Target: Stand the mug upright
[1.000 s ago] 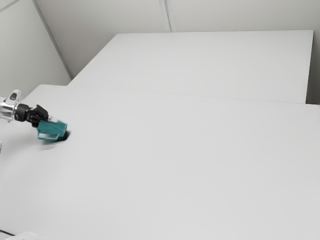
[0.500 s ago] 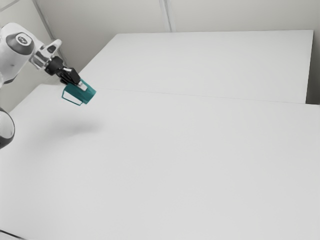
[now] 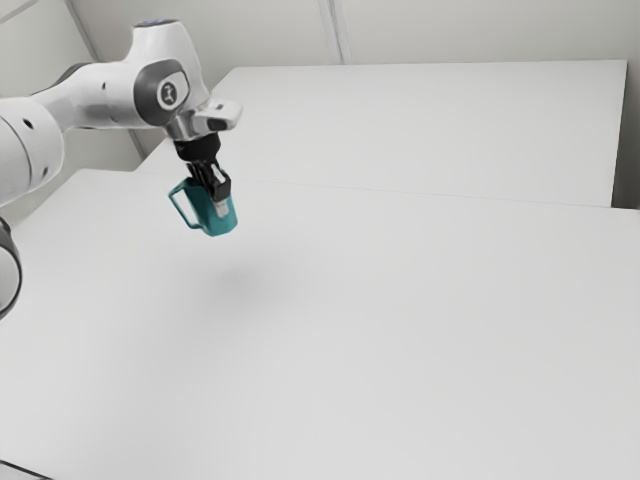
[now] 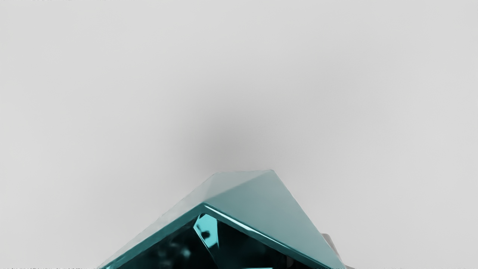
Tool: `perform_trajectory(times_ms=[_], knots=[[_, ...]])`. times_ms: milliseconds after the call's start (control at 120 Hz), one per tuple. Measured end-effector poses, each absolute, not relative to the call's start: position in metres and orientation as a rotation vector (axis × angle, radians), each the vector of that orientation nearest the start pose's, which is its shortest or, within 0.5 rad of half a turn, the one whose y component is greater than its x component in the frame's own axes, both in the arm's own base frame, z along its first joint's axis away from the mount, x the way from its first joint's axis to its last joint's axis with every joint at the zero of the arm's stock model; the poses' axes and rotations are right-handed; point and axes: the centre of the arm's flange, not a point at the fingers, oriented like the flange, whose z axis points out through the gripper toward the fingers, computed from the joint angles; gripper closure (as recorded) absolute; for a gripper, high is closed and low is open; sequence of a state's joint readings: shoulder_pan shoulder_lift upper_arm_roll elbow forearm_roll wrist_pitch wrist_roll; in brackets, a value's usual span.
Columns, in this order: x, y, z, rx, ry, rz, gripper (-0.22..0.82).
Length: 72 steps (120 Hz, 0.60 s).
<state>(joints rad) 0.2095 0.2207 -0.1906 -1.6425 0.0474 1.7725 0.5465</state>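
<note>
Mug (image 3: 205,211) is up in the air, over the white table (image 3: 380,330), near the corner where its far edge meets the exterior view's left. It hangs just under the arm's black gripper (image 3: 219,203). One of the fingers (image 3: 222,209) is flat on the outside of its wall, and the other is likely inside, so I judge that the two are clamped on that wall. Its long way runs almost the same way as the fingers: open top (image 4: 204,204) by the hand, bottom (image 3: 222,231) pointing down and a bit to the exterior view's right. So it leans. The handle (image 3: 181,210) sticks out to the exterior view's left.

I think the job is part way, as the mug is not standing on anything. The next move would be to straighten the hand so the bottom is flat to the table, then go down slowly. If it lands while leaning, it could tip over or slip.

Now I count: one mug, one handle, one arm (image 3: 115,95), one gripper with two fingers, one soft shadow (image 3: 235,277) on the table, and two white flat tops, the table and the back one (image 3: 420,120).
</note>
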Motion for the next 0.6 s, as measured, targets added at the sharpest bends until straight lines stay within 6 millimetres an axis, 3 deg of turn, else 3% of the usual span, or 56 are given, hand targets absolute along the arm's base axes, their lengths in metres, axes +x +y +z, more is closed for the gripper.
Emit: perform_trajectory(times_ms=[125, 483, 600], knots=[[0.590, 0.005, 0.470, -2.985, 0.820, 0.085, 0.78], [0.538, 0.002, 0.428, -2.933, 0.707, -0.110, 0.78], [0.520, -0.014, 0.409, -2.917, 0.724, -0.156, 0.78]])
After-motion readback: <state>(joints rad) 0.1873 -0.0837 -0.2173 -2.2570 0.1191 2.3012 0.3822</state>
